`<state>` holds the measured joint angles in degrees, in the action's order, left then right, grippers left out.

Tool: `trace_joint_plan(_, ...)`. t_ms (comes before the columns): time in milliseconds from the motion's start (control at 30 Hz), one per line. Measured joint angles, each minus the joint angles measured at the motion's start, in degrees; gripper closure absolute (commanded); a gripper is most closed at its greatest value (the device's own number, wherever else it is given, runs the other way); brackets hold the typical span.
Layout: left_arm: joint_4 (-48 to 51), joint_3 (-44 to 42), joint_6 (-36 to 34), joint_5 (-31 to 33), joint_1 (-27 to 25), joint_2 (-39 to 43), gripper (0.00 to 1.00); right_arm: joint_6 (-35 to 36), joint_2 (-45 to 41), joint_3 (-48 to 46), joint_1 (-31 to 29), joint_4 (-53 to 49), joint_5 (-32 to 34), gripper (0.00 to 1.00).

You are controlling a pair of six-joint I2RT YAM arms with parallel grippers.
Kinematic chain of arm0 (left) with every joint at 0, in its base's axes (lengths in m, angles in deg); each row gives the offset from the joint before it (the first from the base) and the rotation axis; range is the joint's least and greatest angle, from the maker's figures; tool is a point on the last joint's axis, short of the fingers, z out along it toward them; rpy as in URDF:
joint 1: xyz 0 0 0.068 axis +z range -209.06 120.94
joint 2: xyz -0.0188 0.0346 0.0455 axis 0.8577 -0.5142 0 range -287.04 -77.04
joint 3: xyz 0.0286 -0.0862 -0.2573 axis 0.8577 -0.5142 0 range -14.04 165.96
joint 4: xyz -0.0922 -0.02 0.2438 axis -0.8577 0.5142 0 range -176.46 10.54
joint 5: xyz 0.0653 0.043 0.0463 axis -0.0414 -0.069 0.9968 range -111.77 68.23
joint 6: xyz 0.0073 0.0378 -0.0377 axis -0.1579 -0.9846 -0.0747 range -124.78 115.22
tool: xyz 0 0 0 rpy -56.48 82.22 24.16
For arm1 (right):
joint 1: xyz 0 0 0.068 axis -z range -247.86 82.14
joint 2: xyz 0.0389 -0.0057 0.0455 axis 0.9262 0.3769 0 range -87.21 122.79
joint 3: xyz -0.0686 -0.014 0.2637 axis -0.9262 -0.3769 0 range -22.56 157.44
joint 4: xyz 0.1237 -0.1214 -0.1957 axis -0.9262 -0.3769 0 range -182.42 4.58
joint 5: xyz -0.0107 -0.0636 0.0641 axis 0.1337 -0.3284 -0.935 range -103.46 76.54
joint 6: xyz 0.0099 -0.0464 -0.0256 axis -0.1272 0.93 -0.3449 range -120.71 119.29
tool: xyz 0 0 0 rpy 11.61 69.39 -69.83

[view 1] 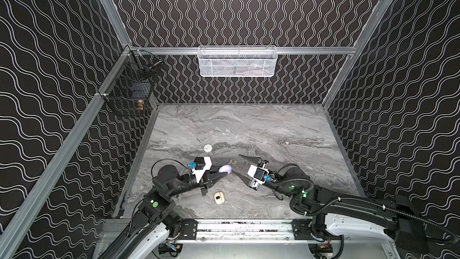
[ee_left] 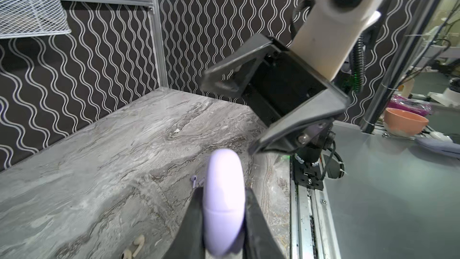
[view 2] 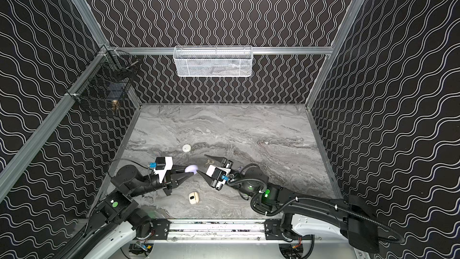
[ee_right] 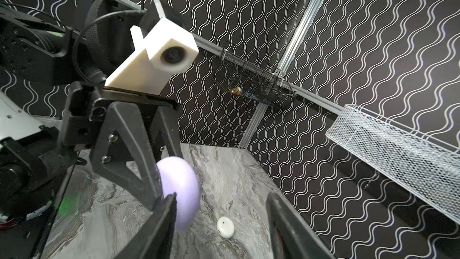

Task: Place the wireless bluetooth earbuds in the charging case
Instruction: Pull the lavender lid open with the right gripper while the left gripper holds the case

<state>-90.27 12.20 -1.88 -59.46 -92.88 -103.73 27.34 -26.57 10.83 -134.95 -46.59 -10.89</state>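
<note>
My left gripper [view 1: 225, 171] is shut on a lilac charging case [view 1: 225, 168], held on edge above the table; in the left wrist view the case [ee_left: 222, 203] has its lid closed, with one finger on each flat side. My right gripper [view 1: 236, 163] stands open just right of it, holding nothing, one finger at the case's rim [ee_right: 183, 190]. A lilac earbud [ee_left: 193, 180] lies on the table beyond the case. An off-white pair of earbuds [view 1: 233, 162] lies between the grippers, seen also in the left wrist view [ee_left: 135, 246].
A round white case [view 1: 207, 148] lies behind the left gripper. A beige case [view 1: 218, 198] sits near the front edge. A tiny white object [view 1: 287, 142] lies far right, too small to identify. A white mesh basket [view 1: 237, 62] and a black wire basket [view 1: 129, 90] hang on the walls.
</note>
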Motion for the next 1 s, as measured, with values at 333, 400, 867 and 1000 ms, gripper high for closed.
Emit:
trace_joint_plan(333,-0.9,0.0,0.0,0.2,0.1,-1.9,1.0,-0.5,4.5,2.3,-0.1,1.0,0.2,0.48)
trace_joint_plan(400,-0.8,0.0,0.0,-0.5,0.1,-1.8,1.0,-0.6,5.2,2.7,-0.1,2.5,1.9,0.49)
trace_joint_plan(867,-6.5,0.7,0.1,0.1,0.0,-4.4,1.0,-4.2,4.4,6.3,-0.1,0.2,7.6,0.35)
trace_joint_plan(1000,-13.3,1.2,1.0,0.3,0.0,-9.0,1.0,-10.0,-0.9,9.0,0.0,-2.2,12.0,0.26)
